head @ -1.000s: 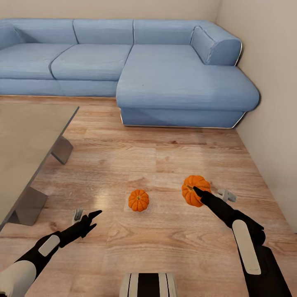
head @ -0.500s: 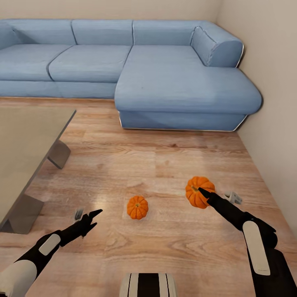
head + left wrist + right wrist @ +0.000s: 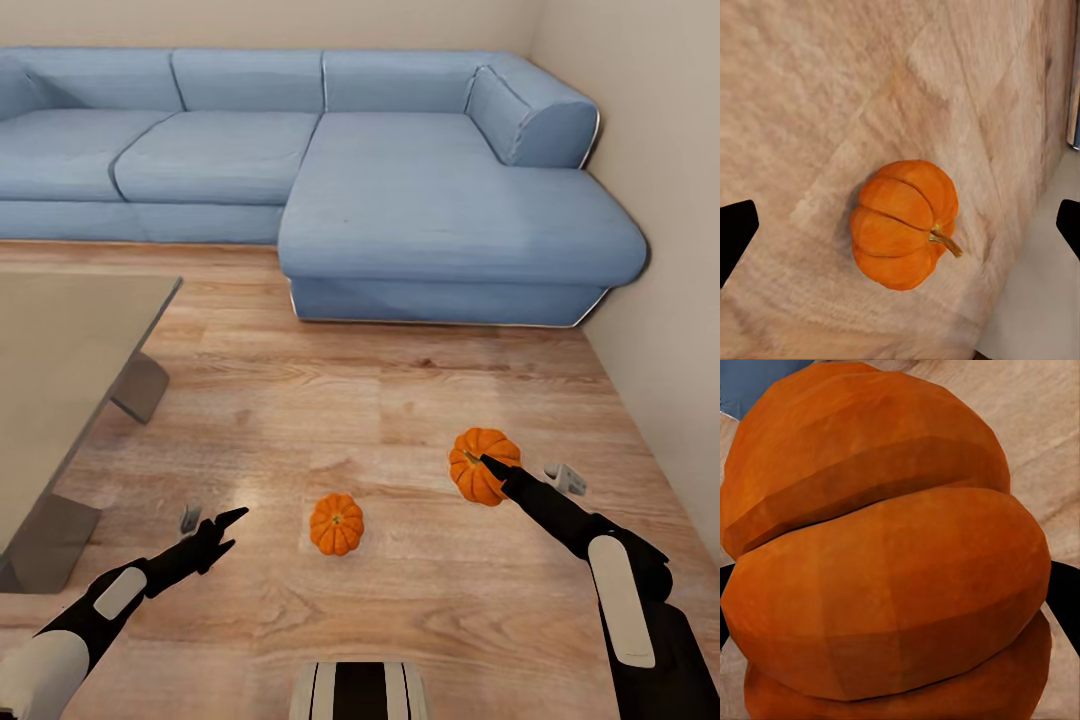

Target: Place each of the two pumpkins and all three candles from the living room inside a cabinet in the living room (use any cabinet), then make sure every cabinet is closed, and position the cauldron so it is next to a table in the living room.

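Observation:
One small orange pumpkin (image 3: 337, 523) lies on the wood floor between my two arms. It also shows in the left wrist view, pumpkin (image 3: 904, 223), standing upright with the stem on top. My left gripper (image 3: 212, 519) hangs open to its left, low over the floor, with nothing between the fingers. My right gripper (image 3: 521, 470) is shut on the second pumpkin (image 3: 480, 462), held above the floor. In the right wrist view that pumpkin (image 3: 885, 555) sits close up between the dark fingertips. The glossy table (image 3: 50, 350) stands at the left.
A blue corner sofa (image 3: 400, 180) runs along the back, its chaise reaching toward me. A beige wall (image 3: 670, 300) closes the right side. The table's dark base (image 3: 55, 535) stands near my left arm. My base (image 3: 358, 690) shows at the bottom edge.
The whole view has shifted, so the camera moved; the floor pumpkin now sits lower in the picture. The right gripper still carries its pumpkin, a little further right. The left gripper is unchanged.

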